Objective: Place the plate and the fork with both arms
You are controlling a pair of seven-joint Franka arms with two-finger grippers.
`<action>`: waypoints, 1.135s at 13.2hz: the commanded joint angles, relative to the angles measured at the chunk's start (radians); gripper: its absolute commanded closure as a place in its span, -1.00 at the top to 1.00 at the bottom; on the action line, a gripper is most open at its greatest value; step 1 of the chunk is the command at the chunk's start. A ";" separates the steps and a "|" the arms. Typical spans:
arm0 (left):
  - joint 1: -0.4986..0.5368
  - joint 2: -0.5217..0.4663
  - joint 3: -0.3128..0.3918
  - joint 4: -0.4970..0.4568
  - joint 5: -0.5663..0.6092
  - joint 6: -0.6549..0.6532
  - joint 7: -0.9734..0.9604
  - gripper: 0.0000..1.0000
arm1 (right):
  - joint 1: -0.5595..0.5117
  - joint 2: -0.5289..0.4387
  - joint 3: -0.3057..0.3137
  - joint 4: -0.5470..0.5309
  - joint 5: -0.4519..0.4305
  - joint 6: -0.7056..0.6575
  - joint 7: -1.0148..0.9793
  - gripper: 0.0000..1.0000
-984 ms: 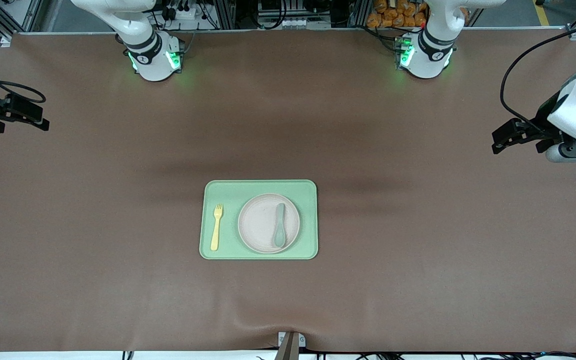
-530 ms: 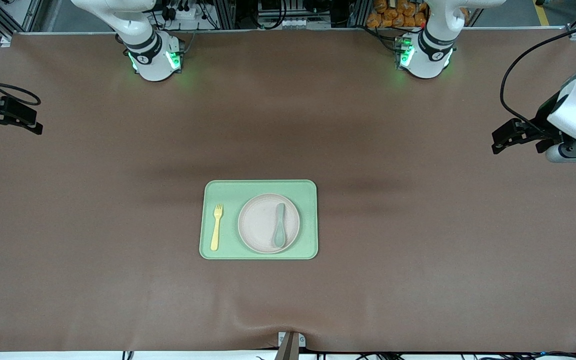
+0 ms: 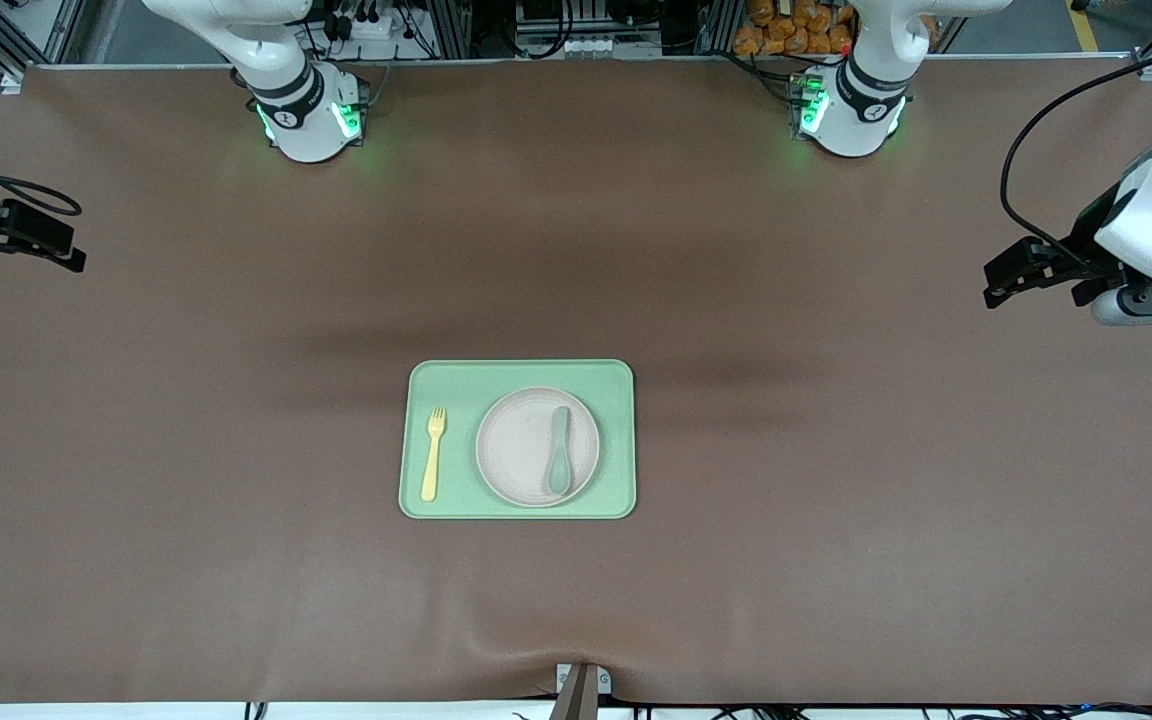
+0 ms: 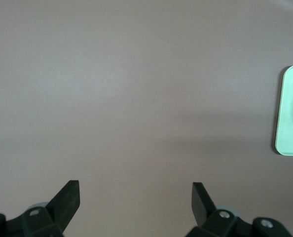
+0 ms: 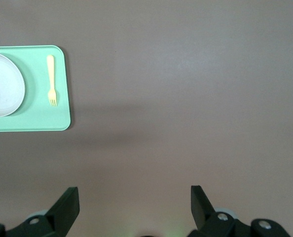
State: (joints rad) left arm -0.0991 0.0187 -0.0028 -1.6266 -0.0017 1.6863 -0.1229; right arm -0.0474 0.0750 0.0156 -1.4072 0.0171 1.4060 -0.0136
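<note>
**Q:** Where do your tools sit?

**A:** My left tool [image 3: 1011, 280] hangs over the bare brown counter [image 3: 836, 550] at the left arm's end. My right tool [image 3: 31, 240] hangs over the counter at the right arm's end. Both are well apart from the things in the middle.

**Q:** Are they gripping anything?

**A:** No. In my left wrist view the two fingers [image 4: 67, 200] stand wide apart with only bare counter between them, so that tool is released. My right wrist view shows the same: fingers [image 5: 67, 205] spread wide, nothing between them.

**Q:** Where is the plate?

**A:** The plate [image 3: 521, 445] lies flat on the light-green tray [image 3: 516, 375], which sits in the middle of the counter, roughly midway between my two tools. On the tray, the plate fills the part toward the left arm's end. A teal-green spoon [image 3: 560, 450] lies on the plate, bowl end nearer the front camera.

**Q:** And the fork?

**A:** The yellow fork [image 3: 433, 453] lies flat on the tray beside the plate, toward the right arm's end, not touching it. Its tines point toward the arms' bases.

**Q:** What do your wrist cameras catch of them?

**A:** My right one sees the tray's end with the fork [image 5: 51, 80] and part of the plate [image 5: 6, 86]. My left one sees only a strip of the tray [image 4: 290, 111].
</note>
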 commanded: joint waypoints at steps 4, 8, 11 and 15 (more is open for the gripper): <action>-0.001 0.004 -0.002 0.013 -0.015 -0.013 0.009 1.00 | -0.020 -0.038 0.017 -0.029 -0.012 -0.012 0.011 1.00; -0.001 0.006 0.000 0.013 -0.015 -0.013 0.009 1.00 | -0.022 -0.038 0.018 -0.029 -0.012 -0.013 0.011 1.00; -0.001 0.004 -0.002 0.013 -0.015 -0.013 0.009 1.00 | -0.022 -0.038 0.018 -0.029 -0.012 -0.015 0.011 1.00; 0.002 0.004 -0.002 0.010 -0.015 -0.014 0.016 1.00 | -0.022 -0.037 0.017 -0.030 -0.011 -0.013 0.011 1.00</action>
State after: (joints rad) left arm -0.1000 0.0187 -0.0038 -1.6266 -0.0018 1.6863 -0.1229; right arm -0.0481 0.0679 0.0153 -1.4074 0.0171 1.3924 -0.0122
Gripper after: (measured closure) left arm 0.000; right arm 0.000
